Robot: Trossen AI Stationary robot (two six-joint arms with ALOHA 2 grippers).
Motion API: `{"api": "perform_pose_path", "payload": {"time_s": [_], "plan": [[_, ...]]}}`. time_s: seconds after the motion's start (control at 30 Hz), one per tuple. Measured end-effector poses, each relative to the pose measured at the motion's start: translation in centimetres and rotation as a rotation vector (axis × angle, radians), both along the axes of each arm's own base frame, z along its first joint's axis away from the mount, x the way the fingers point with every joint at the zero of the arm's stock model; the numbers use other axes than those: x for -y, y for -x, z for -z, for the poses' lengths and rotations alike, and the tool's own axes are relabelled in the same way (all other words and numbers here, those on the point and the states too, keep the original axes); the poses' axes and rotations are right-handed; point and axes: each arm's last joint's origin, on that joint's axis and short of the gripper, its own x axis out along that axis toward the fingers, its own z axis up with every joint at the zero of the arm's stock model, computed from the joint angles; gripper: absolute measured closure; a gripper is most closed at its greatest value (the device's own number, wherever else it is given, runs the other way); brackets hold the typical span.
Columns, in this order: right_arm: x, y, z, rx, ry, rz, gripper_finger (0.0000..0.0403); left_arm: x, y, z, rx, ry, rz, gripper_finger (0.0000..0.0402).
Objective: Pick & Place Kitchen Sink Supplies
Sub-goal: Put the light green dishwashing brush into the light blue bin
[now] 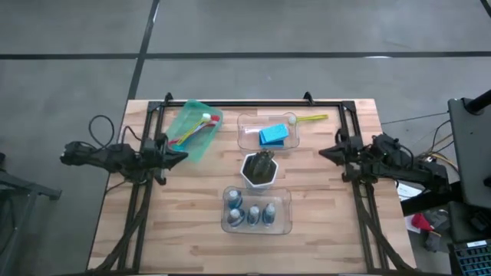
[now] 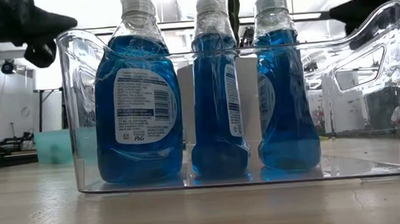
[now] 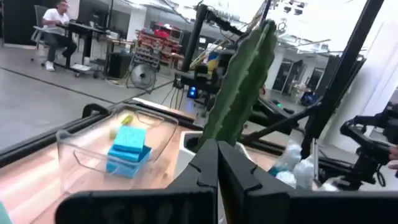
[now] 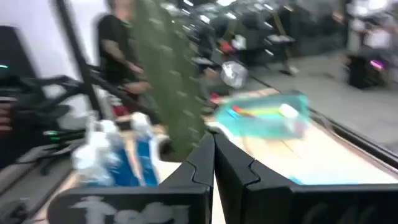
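Wooden table point(image 1: 184, 222) — pot point(image 1: 259, 169) stands between closed left end effector point(image 1: 182, 156) and closed right end effector point(image 1: 322, 152).

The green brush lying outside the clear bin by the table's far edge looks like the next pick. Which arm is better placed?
Right, probably. The slim green brush lies just right of the clear plastic bin, toward the right gripper, which waits at the table's right side. The left gripper sits by the green tray, with bin and plant pot between.
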Motion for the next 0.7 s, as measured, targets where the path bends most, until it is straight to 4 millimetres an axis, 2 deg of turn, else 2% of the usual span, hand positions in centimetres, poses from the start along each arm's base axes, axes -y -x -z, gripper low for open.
{"api": "perform_pose_path", "payload": {"time_s": [0.1, 0.33, 0.6, 0.7], "plan": [[-0.1, -0.3, 0.4, 0.036, 0.004, -0.070, 0.0394, 0.0, 0.0, 0.4, 0.034, -0.003, 0.001, 0.0396], [-0.1, -0.9, 2.0, 0.001, -0.031, -0.082, 0.0394, -0.1, 0.4, 1.6, 0.102, 0.010, -0.005, 0.0396], [0.1, -1.5, 4.1, -0.031, -0.028, -0.076, 0.0394, -0.1, -0.1, 4.4, 0.049, 0.041, -0.040, 0.0396], [0.1, -1.7, 4.7, -0.012, -0.033, -0.072, 0.0394, -0.1, -0.2, 4.8, 0.053, 0.052, -0.036, 0.0396]]}}
